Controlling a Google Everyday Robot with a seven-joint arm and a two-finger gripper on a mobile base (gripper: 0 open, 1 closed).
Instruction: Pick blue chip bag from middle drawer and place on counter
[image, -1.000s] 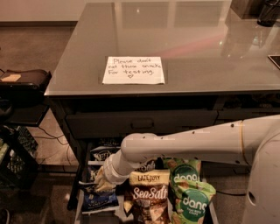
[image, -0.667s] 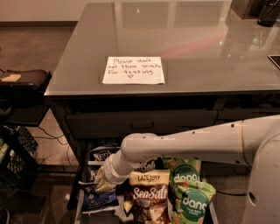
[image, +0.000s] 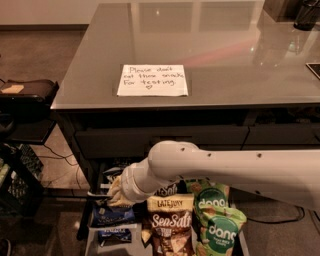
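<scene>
The middle drawer (image: 89, 239) stands pulled out below the counter (image: 215, 45). One dark-blue chip bag hangs from my gripper; others lie in the drawer's left column: one (image: 113, 215) nearer the front, and another (image: 114, 172) at the back, partly hidden by my arm. My gripper (image: 106, 196) hangs low over the left side of the drawer, closed on the top edge of the hanging blue bag. My white arm reaches in from the right across the drawer.
Brown Sea Salt bags (image: 169, 222) fill the drawer's middle and green dang bags (image: 218, 227) its right. A white handwritten note (image: 152, 80) lies on the counter. Dark drawer fronts (image: 160, 140) sit above. A black stool (image: 27, 92) and crate (image: 17, 185) stand at the left.
</scene>
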